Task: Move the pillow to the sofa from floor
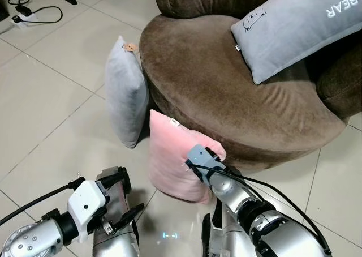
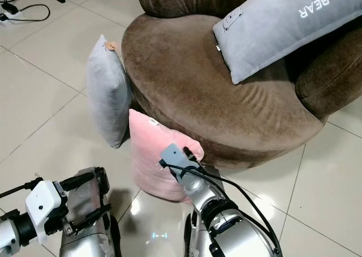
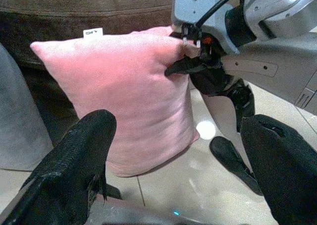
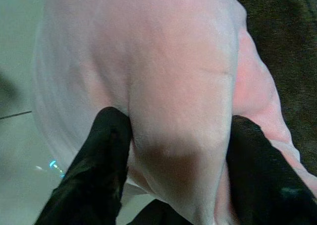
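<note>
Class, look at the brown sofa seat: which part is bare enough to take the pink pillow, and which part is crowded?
The sofa seat is bare across its left and front, from the rim above the pink pillow to the middle. The right rear is crowded by the grey bear pillow. The right gripper pinches the pink pillow; the left gripper is open.

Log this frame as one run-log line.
phase: grasping | right gripper: shut on pink pillow, still on floor against brown sofa | left gripper: open, short of pillow | grey pillow: leaning beside
</note>
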Motion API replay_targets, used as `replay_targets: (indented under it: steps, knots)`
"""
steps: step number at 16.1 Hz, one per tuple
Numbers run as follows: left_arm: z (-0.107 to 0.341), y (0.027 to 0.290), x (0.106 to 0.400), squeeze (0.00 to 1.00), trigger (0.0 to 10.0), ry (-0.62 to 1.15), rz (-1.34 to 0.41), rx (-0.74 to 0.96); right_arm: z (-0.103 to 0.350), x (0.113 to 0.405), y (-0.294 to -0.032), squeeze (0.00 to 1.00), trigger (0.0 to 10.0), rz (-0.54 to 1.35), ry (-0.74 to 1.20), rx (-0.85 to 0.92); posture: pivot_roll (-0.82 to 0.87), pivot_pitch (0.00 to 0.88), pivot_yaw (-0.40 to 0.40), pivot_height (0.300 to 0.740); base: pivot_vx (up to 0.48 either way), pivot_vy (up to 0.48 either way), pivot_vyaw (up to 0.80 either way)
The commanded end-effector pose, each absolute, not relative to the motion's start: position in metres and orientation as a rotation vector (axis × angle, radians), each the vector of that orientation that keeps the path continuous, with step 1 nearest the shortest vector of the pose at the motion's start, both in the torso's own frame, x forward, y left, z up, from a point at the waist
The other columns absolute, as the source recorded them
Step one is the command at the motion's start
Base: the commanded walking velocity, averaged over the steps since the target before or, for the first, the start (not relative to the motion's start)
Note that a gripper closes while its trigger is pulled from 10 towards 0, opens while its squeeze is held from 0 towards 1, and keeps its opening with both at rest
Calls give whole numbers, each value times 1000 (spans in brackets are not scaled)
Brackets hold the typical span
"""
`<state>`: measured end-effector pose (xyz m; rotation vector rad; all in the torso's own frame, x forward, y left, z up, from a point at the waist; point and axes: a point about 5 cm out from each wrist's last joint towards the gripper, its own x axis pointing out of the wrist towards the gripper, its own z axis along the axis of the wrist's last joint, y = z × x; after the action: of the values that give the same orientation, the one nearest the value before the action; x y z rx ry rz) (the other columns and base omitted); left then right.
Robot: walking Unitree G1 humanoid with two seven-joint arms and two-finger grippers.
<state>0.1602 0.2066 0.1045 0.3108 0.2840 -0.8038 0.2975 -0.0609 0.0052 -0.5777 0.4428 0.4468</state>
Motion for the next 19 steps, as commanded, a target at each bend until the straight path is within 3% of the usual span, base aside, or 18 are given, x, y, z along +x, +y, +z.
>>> replay_targets:
  steps: [1, 13, 19]
  knots:
    - [106, 205, 157, 0, 10000, 297, -815, 303, -4, 290, -63, 0, 0, 452, 484, -580, 164, 291, -78, 495, 0, 0, 0]
    - [114, 200, 159, 0, 10000, 269, -772, 298, -5, 288, -61, 0, 0, 498, 493, -561, 181, 258, -116, 495, 0, 0, 0]
    - [124, 198, 155, 0, 10000, 237, -640, 263, -5, 276, -52, 0, 0, 635, 448, -271, 186, 135, -151, 495, 0, 0, 0]
